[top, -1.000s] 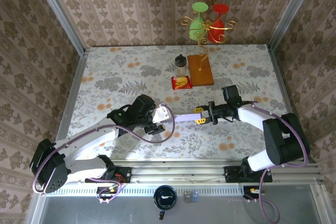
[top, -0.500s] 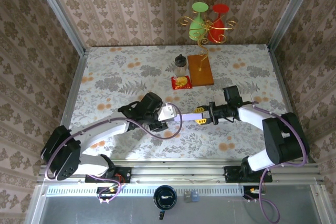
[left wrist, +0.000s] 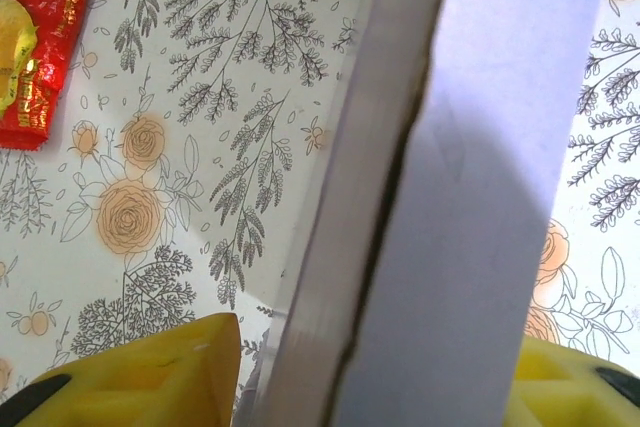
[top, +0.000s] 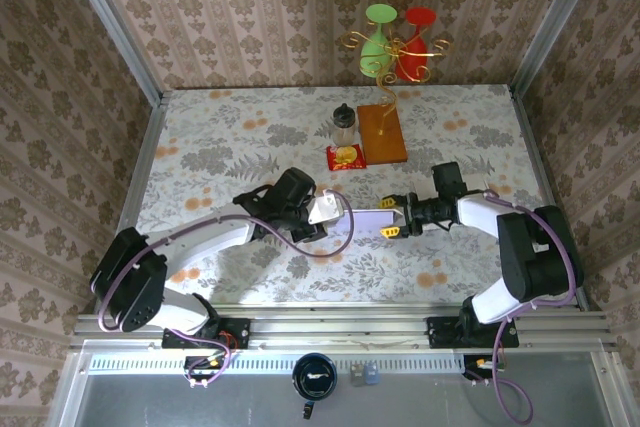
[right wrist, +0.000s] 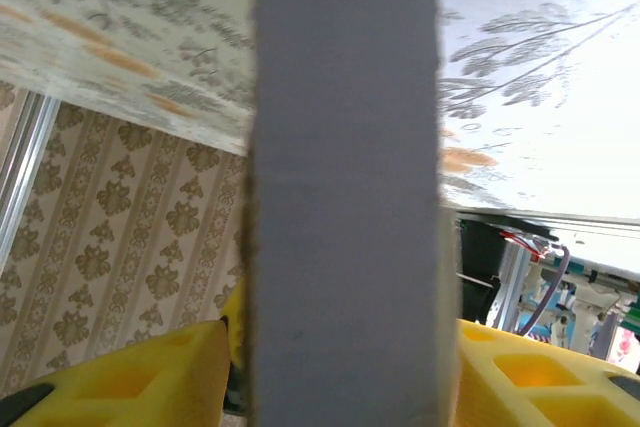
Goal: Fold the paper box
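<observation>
Moved rightward, the left gripper (top: 330,215) is seen mid-tabletop (top: 200,137); the box (top: 362,219) is flanked by it and the right gripper (top: 389,218); the left one is closing, the right one opening.

The top external camera is looking down from above and behind the arm bases, far enough to take in the whole table (top: 200,137), with the left gripper (top: 333,215) and the right gripper (top: 389,217) facing each other. The left wrist camera is sitting just behind its yellow fingers (left wrist: 150,377) and is looking forward past them, very near the paper box (left wrist: 470,197), with the red snack packet (left wrist: 35,57) ahead and left of the fingertips. The right wrist camera is also looking closely along its fingers (right wrist: 120,377), but rolled, so the tabletop is appearing above them and the wallpaper (right wrist: 110,217) lower left. All three views are sharing the box. The top and left wrist views are sharing the packet.
</observation>
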Controlling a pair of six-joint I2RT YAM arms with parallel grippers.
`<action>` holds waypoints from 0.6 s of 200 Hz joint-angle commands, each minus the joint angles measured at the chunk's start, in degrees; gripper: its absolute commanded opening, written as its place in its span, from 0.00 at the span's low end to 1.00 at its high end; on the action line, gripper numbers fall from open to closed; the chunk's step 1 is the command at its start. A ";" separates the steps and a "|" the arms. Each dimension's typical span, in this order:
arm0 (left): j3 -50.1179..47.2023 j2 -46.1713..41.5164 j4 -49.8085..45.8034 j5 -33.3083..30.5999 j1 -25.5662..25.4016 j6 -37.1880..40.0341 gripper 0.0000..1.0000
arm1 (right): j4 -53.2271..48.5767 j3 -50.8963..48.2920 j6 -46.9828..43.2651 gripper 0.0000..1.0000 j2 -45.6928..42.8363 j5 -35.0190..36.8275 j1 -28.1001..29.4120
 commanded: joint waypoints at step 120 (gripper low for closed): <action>3.13 1.53 -6.02 7.59 3.75 -9.38 0.47 | -18.72 7.28 -12.04 0.61 -21.72 24.86 -2.01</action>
